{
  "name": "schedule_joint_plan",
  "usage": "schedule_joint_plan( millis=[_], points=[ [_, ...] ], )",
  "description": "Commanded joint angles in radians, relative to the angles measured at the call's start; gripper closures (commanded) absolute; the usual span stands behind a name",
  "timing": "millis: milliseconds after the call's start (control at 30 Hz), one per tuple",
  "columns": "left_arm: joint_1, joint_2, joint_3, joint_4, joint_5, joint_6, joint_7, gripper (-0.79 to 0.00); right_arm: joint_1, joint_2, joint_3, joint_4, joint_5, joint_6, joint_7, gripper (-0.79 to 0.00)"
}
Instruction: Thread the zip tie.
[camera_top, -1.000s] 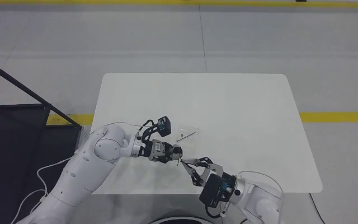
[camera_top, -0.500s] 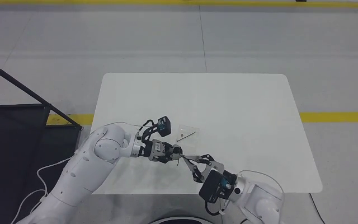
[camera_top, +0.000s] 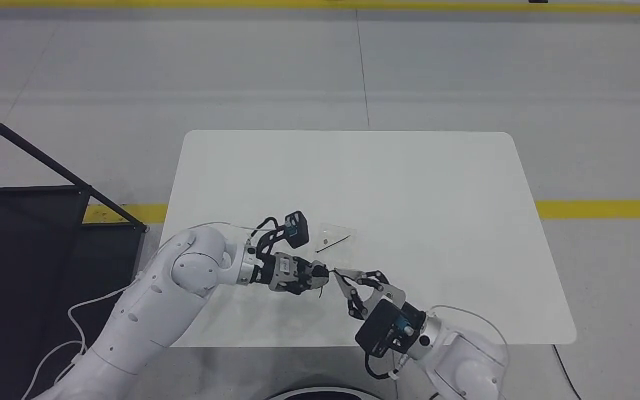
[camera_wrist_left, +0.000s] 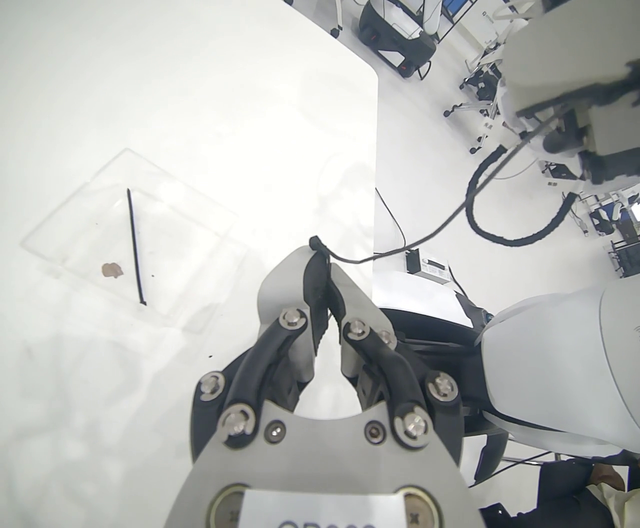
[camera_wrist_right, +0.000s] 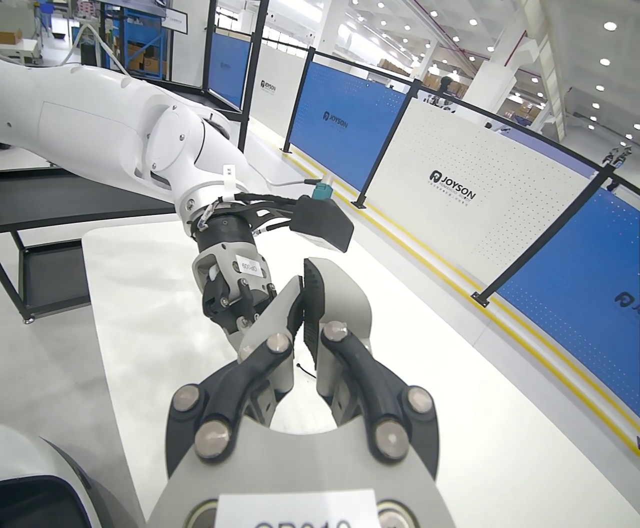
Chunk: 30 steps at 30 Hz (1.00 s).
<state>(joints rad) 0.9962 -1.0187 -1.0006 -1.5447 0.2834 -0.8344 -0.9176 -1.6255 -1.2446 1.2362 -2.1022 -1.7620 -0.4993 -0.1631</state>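
A thin black zip tie (camera_wrist_left: 440, 227) hangs in the air between both grippers, above the table's near edge. My left gripper (camera_wrist_left: 320, 260) is shut on its head end (camera_wrist_left: 316, 243). From there the strap runs across to my right gripper (camera_wrist_left: 550, 125), whose pads (camera_wrist_right: 312, 295) are pressed together on the far end. In the top view the left gripper (camera_top: 316, 270) and right gripper (camera_top: 349, 281) sit close together, with the zip tie (camera_top: 333, 273) spanning the short gap. From the right wrist view the left gripper (camera_wrist_right: 235, 295) is just ahead.
A clear flat tray (camera_wrist_left: 165, 200) lies on the white table (camera_top: 450, 200) just beyond the grippers. It holds a second black zip tie (camera_wrist_left: 134, 252) and a small brown speck (camera_wrist_left: 111, 270). In the top view the tray (camera_top: 340, 232) is a little past the grippers.
My right gripper has moved away from the table's near edge and a little to the right. The left gripper has barely shifted.
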Motion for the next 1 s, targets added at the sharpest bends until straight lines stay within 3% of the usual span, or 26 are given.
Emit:
schedule_joint_plan(
  millis=[0, 700, 967],
  points=[
    [-0.001, 0.001, 0.003, -0.001, 0.002, 0.001, 0.001, 0.000, -0.003, 0.001, 0.000, -0.002, -0.004, 0.012, 0.002, 0.000],
    [-0.011, 0.013, 0.026, -0.001, 0.005, 0.001, 0.016, 0.000, -0.034, 0.007, -0.018, -0.022, -0.068, 0.189, 0.038, 0.000],
    [-0.015, 0.017, 0.033, -0.001, 0.005, 0.003, 0.023, 0.000, -0.030, 0.010, -0.029, -0.024, -0.083, 0.197, 0.053, 0.000]
  ],
)
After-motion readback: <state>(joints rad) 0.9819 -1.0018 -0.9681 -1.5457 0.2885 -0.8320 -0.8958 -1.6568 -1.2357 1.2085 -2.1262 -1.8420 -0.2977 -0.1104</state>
